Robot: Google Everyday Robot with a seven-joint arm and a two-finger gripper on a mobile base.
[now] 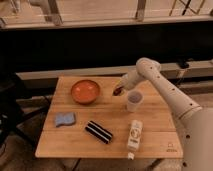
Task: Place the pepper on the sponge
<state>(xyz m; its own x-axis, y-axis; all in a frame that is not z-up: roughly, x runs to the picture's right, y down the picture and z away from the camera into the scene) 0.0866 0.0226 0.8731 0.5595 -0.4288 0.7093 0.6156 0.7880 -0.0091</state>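
Pretty dim room, plain wooden worktop [150,145]. The tiny dark red roundish pepper [117,92] is pinched in the white arm's pincer [119,90], up between the round orange bowl [85,92] and the small white cup [133,101]. Looks like the carry step to me. Next it needs a swing over to the flat blue-grey sponge [65,119] front-left, then a gentle lowering.
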